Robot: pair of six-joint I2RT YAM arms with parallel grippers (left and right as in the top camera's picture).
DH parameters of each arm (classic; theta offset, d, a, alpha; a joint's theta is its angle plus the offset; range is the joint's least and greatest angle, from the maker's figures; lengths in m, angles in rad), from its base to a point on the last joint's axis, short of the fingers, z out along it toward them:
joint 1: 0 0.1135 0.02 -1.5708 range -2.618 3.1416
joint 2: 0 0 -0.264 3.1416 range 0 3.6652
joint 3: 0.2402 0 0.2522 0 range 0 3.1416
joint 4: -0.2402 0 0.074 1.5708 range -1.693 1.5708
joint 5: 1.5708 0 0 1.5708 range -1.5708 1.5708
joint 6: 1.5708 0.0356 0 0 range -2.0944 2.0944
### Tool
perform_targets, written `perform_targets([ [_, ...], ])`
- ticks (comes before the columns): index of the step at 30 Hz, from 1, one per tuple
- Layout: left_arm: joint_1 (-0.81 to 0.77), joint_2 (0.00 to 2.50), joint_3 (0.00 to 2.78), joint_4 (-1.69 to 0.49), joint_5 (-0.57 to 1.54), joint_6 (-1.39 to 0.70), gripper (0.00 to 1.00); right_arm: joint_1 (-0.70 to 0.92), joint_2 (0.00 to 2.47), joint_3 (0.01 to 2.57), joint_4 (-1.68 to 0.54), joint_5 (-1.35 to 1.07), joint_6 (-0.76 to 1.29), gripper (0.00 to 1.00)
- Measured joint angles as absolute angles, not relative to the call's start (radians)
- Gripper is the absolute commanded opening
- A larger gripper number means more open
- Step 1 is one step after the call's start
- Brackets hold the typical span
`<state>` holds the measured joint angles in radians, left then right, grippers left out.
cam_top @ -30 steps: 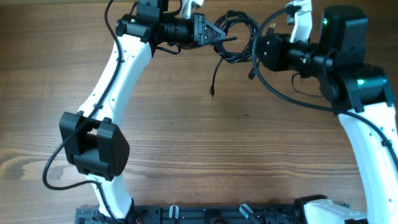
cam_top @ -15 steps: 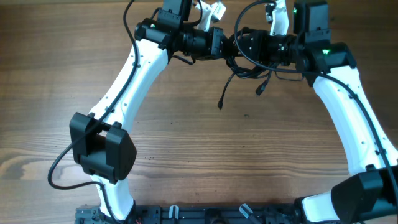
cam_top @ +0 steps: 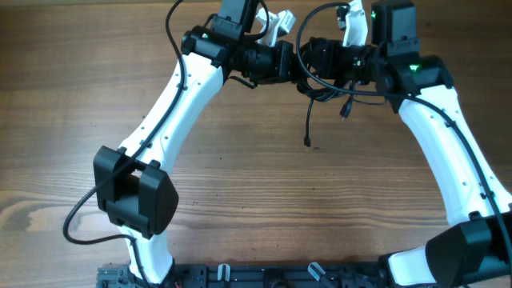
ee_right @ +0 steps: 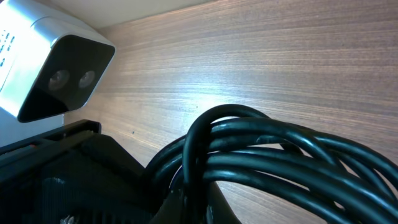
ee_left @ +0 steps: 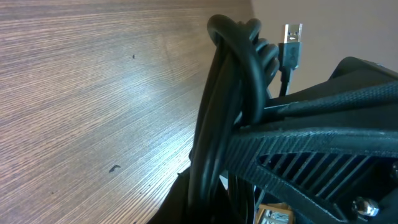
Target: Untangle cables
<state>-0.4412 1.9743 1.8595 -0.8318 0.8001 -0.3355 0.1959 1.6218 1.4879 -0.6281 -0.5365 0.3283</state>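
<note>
Cables [ee_right: 273,152]: tangled black bundle, top centre, up off table [cam_top: 240,184] btw both arms. Left jaws pressed together, pinching bundle; right jaws likewise clamped on it from opp. side. Plug end [cam_top: 308,142] dangles below.

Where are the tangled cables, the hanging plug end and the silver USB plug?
cables [ee_right: 280,155]: right wrist view, on the looped black strands.
hanging plug end [cam_top: 307,143]: overhead view, on the cord's lowest tip.
silver USB plug [ee_left: 292,32]: left wrist view, on its metal shell.
</note>
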Motion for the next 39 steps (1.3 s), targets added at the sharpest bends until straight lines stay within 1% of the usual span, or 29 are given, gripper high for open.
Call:
perform_targets([
  [7, -0.490, 1.910, 1.908, -0.828, 0.850, -0.335, 0.04, 0.041, 1.407, 1.461, -0.650, -0.700, 0.351, 0.04],
  [10, -0.496, 1.898, 1.911, -0.842, 0.863, -0.334, 0.04, -0.024, 1.362, 1.461, -0.634, -0.787, 0.360, 0.04],
  [13, -0.487, 1.928, 1.875, -0.891, 0.782, -0.334, 0.04, -0.143, 1.323, 1.473, -0.588, -0.873, 0.378, 0.04],
  [17, -0.483, 1.949, 1.863, -0.898, 0.730, -0.334, 0.04, -0.189, 1.314, 1.477, -0.588, -0.965, 0.385, 0.04],
  [19, -0.483, 1.949, 1.862, -0.891, 0.728, -0.334, 0.04, -0.185, 1.314, 1.477, -0.610, -0.981, 0.383, 0.15],
  [21, -0.483, 1.949, 1.862, -0.863, 0.725, -0.333, 0.04, -0.154, 1.316, 1.481, -0.666, -0.964, 0.372, 0.20],
  [23, -0.483, 1.949, 1.862, -0.834, 0.722, -0.310, 0.04, -0.105, 1.325, 1.481, -0.707, -0.937, 0.353, 0.27],
  [26, -0.483, 1.949, 1.862, -0.810, 0.718, -0.275, 0.04, -0.052, 1.359, 1.481, -0.737, -0.889, 0.335, 0.32],
  [27, -0.483, 1.949, 1.862, -0.808, 0.716, -0.272, 0.04, -0.035, 1.372, 1.481, -0.747, -0.856, 0.331, 0.34],
  [29, -0.483, 1.949, 1.862, -0.828, 0.668, -0.264, 0.04, -0.011, 1.382, 1.481, -0.757, -0.809, 0.328, 0.36],
  [30, -0.483, 1.949, 1.862, -0.839, 0.649, -0.263, 0.04, 0.001, 1.384, 1.481, -0.763, -0.784, 0.327, 0.38],
  [31, -0.483, 1.949, 1.862, -0.853, 0.621, -0.263, 0.04, 0.010, 1.387, 1.481, -0.769, -0.757, 0.327, 0.39],
  [39, -0.483, 1.949, 1.862, -0.860, 0.573, -0.263, 0.04, 0.017, 1.395, 1.482, -0.905, -0.575, 0.320, 0.38],
])
